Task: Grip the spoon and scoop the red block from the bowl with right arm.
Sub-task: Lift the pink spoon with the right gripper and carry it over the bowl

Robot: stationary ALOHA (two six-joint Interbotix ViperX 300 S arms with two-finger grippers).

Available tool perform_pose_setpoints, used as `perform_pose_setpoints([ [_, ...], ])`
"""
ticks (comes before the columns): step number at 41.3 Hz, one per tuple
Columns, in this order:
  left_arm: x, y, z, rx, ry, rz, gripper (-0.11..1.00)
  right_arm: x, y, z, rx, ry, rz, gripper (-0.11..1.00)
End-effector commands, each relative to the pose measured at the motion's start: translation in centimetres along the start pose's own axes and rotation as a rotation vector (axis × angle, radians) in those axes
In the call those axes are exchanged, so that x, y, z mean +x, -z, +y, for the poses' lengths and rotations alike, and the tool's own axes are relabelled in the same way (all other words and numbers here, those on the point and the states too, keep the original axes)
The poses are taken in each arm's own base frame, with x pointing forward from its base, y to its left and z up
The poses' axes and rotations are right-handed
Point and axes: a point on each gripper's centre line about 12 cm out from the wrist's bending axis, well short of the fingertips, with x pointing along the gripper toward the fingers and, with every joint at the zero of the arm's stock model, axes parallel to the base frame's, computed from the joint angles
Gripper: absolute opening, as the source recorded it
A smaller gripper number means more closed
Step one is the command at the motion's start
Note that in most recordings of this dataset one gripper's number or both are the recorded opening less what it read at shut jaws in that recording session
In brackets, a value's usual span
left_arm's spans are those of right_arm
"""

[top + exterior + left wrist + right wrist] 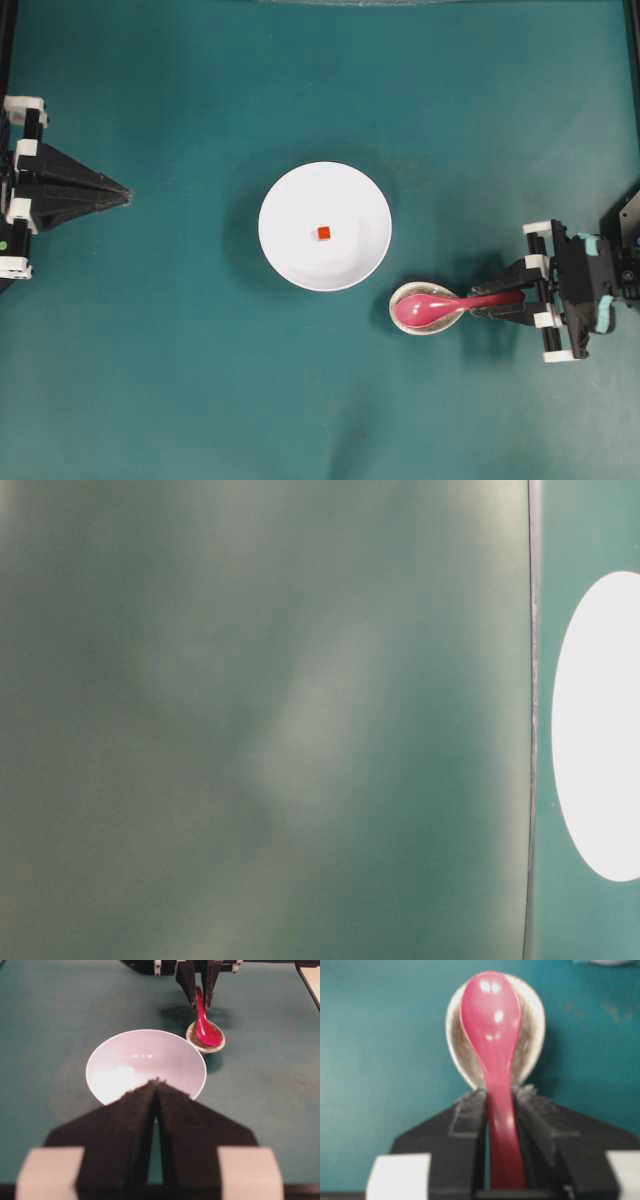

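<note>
Showing overhead only: red block [323,233] inside bowl [325,226].

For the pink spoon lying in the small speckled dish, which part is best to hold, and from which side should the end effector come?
Hold the spoon by its straight handle, coming from the overhead view's right. The scoop sits in the speckled dish, and the handle sticks out past the rim toward the right end effector, so its sides are free. In the right wrist view, a finger sits on each side of the handle.
</note>
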Motion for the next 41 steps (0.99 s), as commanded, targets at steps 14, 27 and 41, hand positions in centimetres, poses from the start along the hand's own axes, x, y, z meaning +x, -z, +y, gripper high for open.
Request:
perform_pose_setpoints([
  [14, 0.0, -1.3, 0.0, 0.002, 0.002, -0.034, 0.01, -1.4, -6.7, -1.0, 0.154, -0.013, -0.092, 0.24],
  [27, -0.1, -1.4, 0.0, 0.003, 0.0, -0.037, 0.01, -3.2, -12.9, -3.2, 0.173, -0.005, -0.041, 0.24],
  [41, -0.1, -1.4, 0.0, 0.02, 0.002, -0.04, 0.01, -3.9, -17.4, -6.4, 0.204, 0.066, 0.006, 0.24],
])
